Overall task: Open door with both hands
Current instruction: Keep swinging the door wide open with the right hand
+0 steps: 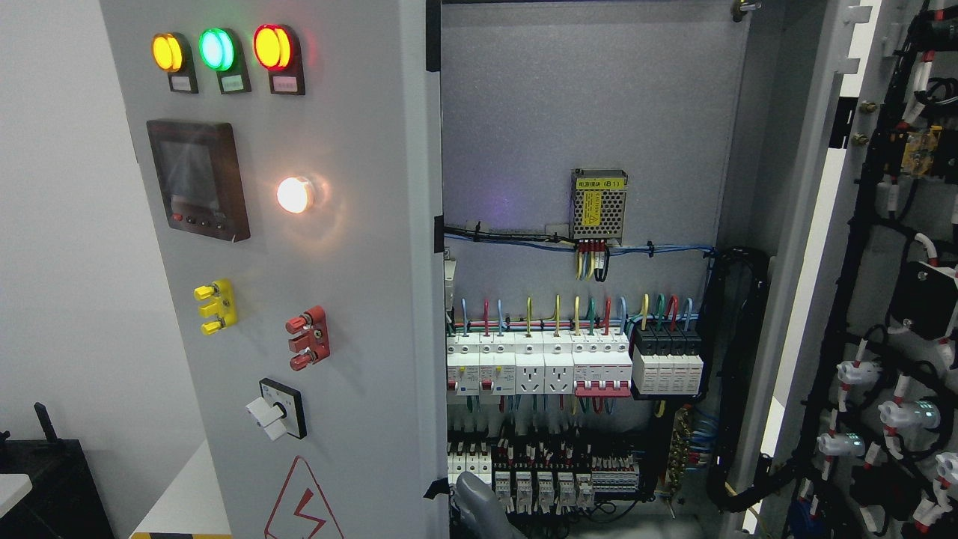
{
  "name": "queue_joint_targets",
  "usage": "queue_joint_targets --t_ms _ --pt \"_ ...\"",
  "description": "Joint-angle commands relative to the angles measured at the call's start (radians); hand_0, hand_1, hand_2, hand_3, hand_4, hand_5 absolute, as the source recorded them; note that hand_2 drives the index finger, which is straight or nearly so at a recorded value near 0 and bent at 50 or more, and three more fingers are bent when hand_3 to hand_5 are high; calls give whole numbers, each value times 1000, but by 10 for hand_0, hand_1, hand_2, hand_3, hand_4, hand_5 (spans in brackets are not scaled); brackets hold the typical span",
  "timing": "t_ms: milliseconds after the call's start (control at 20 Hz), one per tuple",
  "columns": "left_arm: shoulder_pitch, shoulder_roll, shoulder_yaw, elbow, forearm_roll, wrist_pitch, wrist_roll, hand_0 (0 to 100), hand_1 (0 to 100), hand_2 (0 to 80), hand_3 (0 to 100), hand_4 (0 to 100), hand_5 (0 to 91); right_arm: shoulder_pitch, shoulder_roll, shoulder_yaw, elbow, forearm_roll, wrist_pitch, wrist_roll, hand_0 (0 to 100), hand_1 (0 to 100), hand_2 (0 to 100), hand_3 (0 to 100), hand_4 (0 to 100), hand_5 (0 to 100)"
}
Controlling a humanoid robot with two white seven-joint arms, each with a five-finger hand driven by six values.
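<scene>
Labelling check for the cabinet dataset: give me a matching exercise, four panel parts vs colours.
Parts:
1. Left indicator lamp
2. Middle indicator lamp
3. Right indicator lamp
4. Rotary switch knob

Colours:
A. white
B. red
C. amber
D. green

Pairs: 1-C, 2-D, 3-B, 4-A

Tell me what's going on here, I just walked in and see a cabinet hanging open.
An electrical cabinet is seen from the robot's head. Its right door is swung wide open, showing breakers and wiring inside. The left door, with lamps and switches, looks only partly open. A grey part, possibly a robot hand, shows at the bottom edge by the left door; its side and fingers are unclear.
</scene>
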Motion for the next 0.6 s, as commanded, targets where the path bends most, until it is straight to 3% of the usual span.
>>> queue_joint_targets --t_ms 0,300,401,551 --pt "32 0 -12 -9 0 0 0 0 0 0 0 33 0 7 1 41 -27 0 0 0 0 0 0 0 0 0" --pt "32 0 -12 -9 0 0 0 0 0 0 0 32 0 8 5 55 -45 -2 -3 4 0 0 0 0 0 0" --pt "32 0 -12 -9 -1 0 0 0 0 0 0 32 0 8 11 55 -47 -2 -5 33 0 0 0 0 0 0" --pt "31 0 -12 -9 -1 1 0 0 0 0 0 32 0 10 11 56 -60 -2 -5 38 0 0 0 0 0 0"
